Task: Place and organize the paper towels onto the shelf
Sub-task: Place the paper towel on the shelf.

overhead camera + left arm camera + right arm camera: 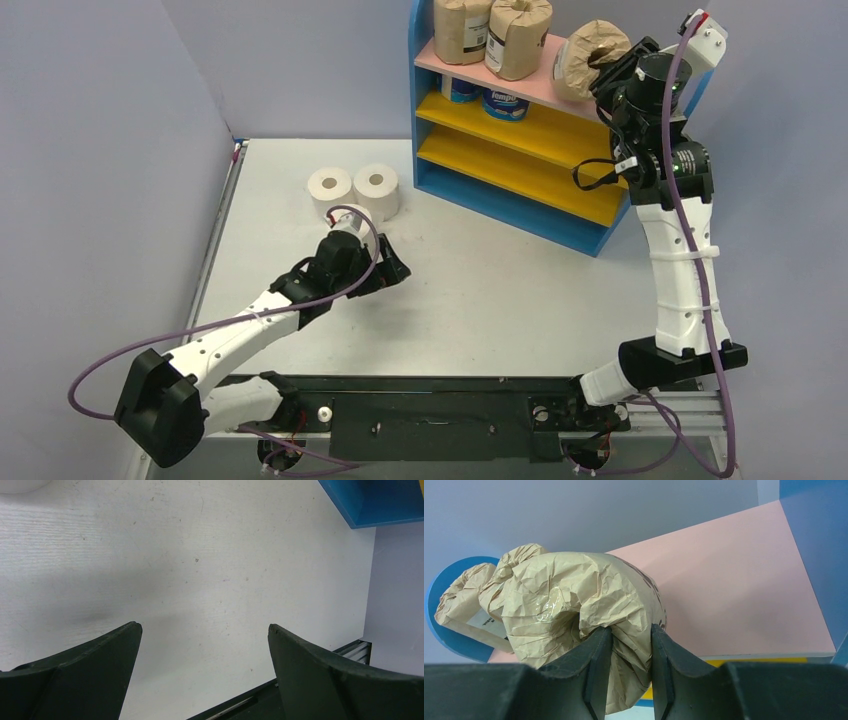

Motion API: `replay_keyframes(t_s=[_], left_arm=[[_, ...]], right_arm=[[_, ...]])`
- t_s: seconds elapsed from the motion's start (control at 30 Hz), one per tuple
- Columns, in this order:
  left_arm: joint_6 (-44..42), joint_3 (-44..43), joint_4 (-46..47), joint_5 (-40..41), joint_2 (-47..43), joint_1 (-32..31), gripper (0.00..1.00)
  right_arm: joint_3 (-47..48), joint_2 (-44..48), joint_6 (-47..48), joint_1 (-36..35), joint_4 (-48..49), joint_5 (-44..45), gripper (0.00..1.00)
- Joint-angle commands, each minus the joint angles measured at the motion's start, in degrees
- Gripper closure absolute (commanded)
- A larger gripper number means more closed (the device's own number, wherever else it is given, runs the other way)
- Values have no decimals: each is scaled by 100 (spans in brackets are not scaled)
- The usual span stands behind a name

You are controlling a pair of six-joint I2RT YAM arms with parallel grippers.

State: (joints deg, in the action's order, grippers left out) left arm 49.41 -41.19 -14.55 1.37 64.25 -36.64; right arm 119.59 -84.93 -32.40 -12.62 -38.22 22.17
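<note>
- Brown crumpled paper is seen wrapped round a short cylindrical roll point(574, 600), which is gripped by the right jaws; these are closed narrowly on a bunched fold of the wrapping at the roll's end.
- The gripped roll is held on its side at the right end of the pink top board point(545, 88) of the small three-tier shelf point(500, 205) with blue rounded side panels; whether it is resting on the board cannot be told.
- Two more brown-wrapped labelled rolls point(462, 30) point(517, 38) are stood upright, side by side, at the left end of the same board.
- Two blue-and-white wrapped rolls point(505, 103) are set just under them on the upper yellow board point(560, 135), towards its left end.
- Three plain white rolls point(330, 190) point(377, 188) are left close together on the pale surface point(500, 300), to the left of the shelf.
- The left arm point(260, 320) is stretched low over the surface just in front of the white rolls; the left jaws are spread wide and nothing is held between them.
</note>
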Motion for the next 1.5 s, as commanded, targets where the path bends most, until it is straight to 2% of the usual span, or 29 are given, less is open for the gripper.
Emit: replay_keyframes(t_s=[0.0,0.7,1.47], left_arm=[[80,-271,430,-129,156,-4,2],[104,-205,543,-229,277,-80,2],[279,-10,715,-395,415,-88,2]], right_arm=[[235,-61,-296,109,533,-292,73],[222,-269,-308,242,562,-181,73],[326,-559,-300,265,508,-289,62]])
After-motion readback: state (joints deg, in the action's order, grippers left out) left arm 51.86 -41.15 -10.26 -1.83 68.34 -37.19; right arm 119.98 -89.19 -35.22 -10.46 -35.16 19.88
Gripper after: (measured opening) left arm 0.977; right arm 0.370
